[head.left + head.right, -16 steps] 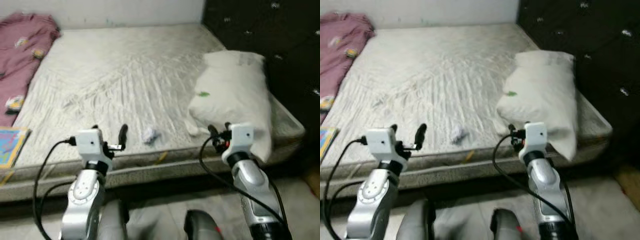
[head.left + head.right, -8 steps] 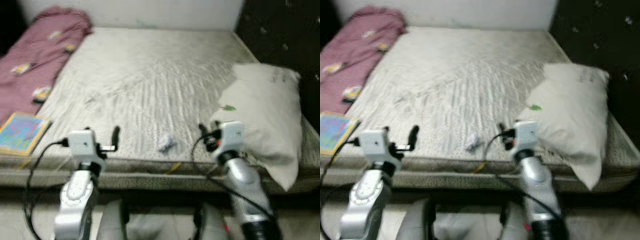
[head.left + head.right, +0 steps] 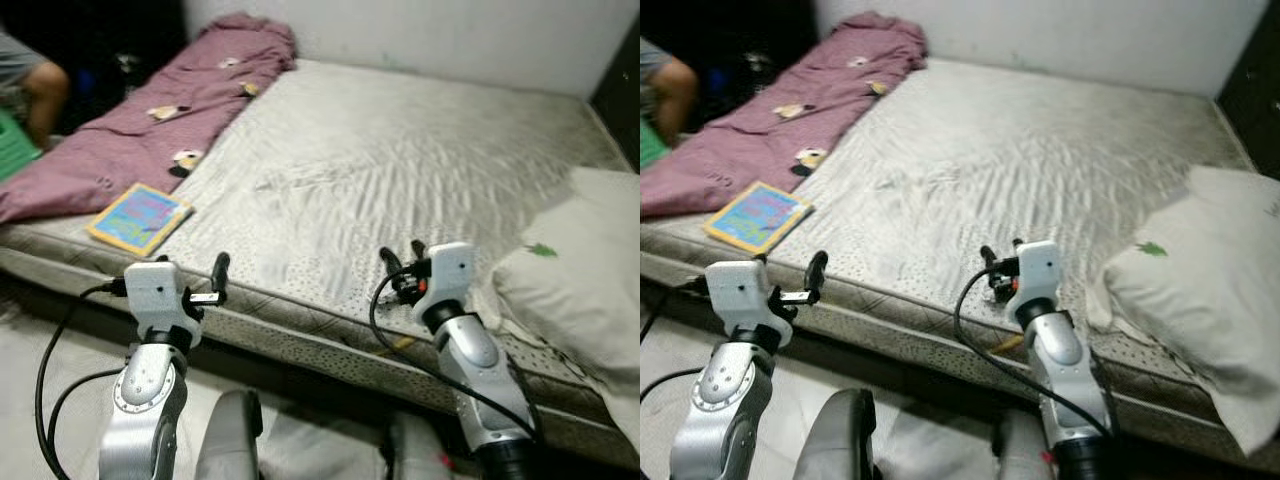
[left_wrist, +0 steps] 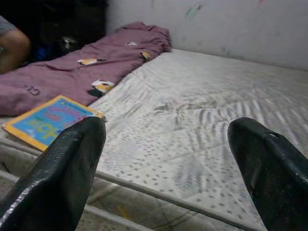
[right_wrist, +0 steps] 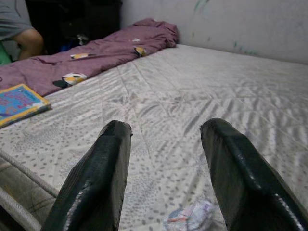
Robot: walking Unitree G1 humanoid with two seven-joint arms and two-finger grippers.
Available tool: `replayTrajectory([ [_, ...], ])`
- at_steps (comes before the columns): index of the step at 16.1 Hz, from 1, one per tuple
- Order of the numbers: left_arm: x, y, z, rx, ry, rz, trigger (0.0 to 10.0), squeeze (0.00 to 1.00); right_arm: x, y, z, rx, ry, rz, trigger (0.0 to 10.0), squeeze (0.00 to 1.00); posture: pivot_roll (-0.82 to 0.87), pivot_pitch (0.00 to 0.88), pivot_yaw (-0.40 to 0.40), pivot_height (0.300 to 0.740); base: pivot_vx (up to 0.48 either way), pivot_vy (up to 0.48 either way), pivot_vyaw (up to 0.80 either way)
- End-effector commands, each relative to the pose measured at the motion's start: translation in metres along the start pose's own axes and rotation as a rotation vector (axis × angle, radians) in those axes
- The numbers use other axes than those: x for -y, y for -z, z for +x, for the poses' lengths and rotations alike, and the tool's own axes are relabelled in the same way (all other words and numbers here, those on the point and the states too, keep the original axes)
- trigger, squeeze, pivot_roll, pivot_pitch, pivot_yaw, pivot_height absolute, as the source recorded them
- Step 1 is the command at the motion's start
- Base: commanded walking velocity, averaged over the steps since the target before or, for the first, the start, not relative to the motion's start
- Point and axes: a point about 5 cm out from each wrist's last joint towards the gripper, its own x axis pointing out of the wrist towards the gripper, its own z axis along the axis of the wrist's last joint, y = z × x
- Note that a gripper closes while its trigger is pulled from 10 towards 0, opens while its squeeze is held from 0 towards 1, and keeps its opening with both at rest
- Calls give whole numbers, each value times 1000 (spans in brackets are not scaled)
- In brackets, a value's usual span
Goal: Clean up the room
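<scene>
**Colours on the bed**

We see a pale grey-white mattress (image 3: 400, 160) with dotted, ribbed quilting. Along its far left edge lies a mauve blanket (image 3: 170, 110) with small yellow, white and black prints. At the near left corner sits a blue, yellow-bordered book (image 3: 138, 217). The white pillow (image 3: 590, 280) bears a green mark.

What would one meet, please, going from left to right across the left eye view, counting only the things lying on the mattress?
Purple blanket → colourful book → white pillow.
</scene>
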Motion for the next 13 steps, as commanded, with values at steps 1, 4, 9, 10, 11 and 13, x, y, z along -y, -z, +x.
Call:
replayTrajectory([
  [1, 3, -2, 2, 5, 14, 4, 10000, 0, 2, -1, 1, -2, 5, 7, 10000, 0, 13, 0, -13, 595, 266, 0, 0],
  [4, 1, 0, 1, -13, -7, 2, 10000, 0, 1, 1, 2, -12, -8, 13, 10000, 0, 15, 0, -14, 595, 0, 0, 0],
  [9, -1, -1, 1, -10, -18, -2, 10000, 0, 0, 1, 3, -14, -11, 19, 10000, 0, 21, 0, -16, 550, 0, 0, 0],
  [10, -1, -1, 1, -7, -18, -2, 10000, 0, -1, 1, 4, -15, -15, 22, 10000, 0, 24, 0, -16, 535, 0, 0, 0],
  [11, -1, -2, 0, -7, -17, -1, 10000, 0, -2, 2, 4, -18, -20, 25, 10000, 0, 24, 0, -16, 525, 0, 0, 0],
  [13, -2, -1, -1, -14, -28, 14, 10000, 0, -4, 3, 4, -22, -29, 33, 10000, 0, 28, 0, -11, 495, 0, 0, 0],
])
